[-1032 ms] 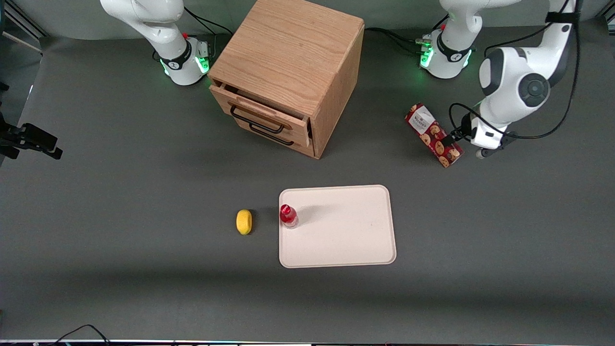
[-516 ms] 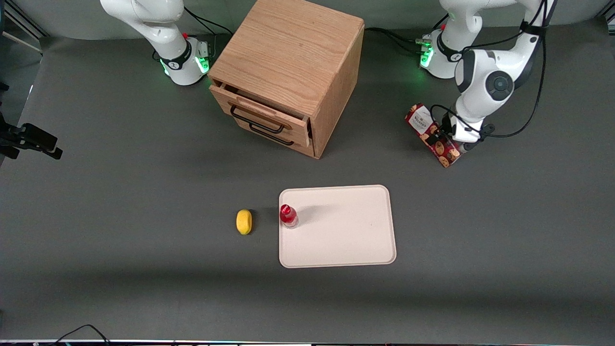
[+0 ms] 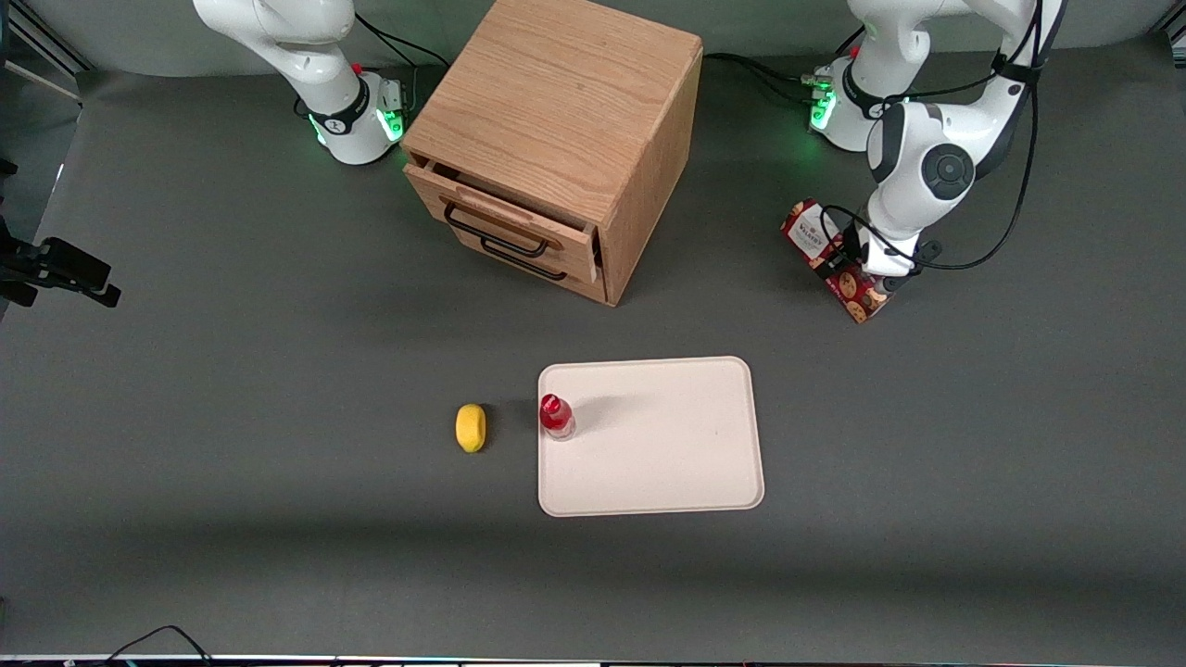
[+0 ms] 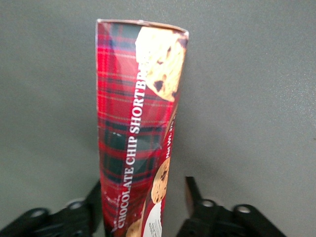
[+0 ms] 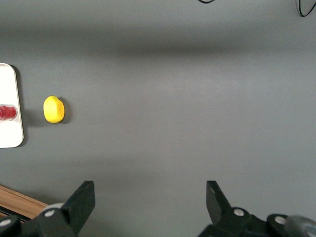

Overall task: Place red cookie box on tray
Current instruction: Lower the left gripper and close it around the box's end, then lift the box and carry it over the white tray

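Observation:
The red cookie box (image 3: pixel 813 233) lies on the grey table toward the working arm's end, farther from the front camera than the tray (image 3: pixel 667 445). The tray is cream-white and lies flat nearer that camera. My left gripper (image 3: pixel 857 271) is low over the middle of the box. In the left wrist view the box (image 4: pixel 138 98) runs between the open fingers of the gripper (image 4: pixel 143 183). One finger (image 4: pixel 96 195) is against the box's side and the other (image 4: pixel 190 190) stands a little apart from it. The box rests on the table.
A small red-capped bottle (image 3: pixel 556 415) stands on the tray's edge. A yellow lemon (image 3: pixel 471 427) lies on the table beside the tray. A wooden drawer cabinet (image 3: pixel 556 139) with its top drawer slightly open stands toward the back middle.
My left arm has swung in from the table's end over the cookie box, and the gripper now straddles it. The box, tray, bottle and lemon have not moved.

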`<state>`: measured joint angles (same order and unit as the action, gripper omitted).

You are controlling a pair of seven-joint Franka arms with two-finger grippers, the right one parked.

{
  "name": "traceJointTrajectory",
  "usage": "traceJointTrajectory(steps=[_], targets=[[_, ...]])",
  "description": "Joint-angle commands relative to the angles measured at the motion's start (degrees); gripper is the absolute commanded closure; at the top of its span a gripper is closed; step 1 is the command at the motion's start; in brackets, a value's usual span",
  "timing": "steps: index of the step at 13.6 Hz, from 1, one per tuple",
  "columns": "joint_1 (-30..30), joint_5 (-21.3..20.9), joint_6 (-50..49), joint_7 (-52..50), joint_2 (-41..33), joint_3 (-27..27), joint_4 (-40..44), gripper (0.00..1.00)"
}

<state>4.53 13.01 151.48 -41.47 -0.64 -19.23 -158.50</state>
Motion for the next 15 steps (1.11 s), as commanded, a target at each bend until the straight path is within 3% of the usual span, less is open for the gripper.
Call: traceJointTrajectory(steps=[1,5,7,11,15], targets=[[-0.7,0.6,-1.0,0.3,-0.3,-0.5,-0.6,1.0],[-0.2,0.7,-10.1,3.1,-1.0,-0.7,4.9,1.0],[0.0,0.7,-19.3,3.2,-1.5,-0.3,11.5,1.0],[0.1,0.7,-40.2,3.2,-0.4,2.4,31.6,1.0],[0.0,-1.0,-54.9,0.5,9.0,2.4,56.4,1.0]])
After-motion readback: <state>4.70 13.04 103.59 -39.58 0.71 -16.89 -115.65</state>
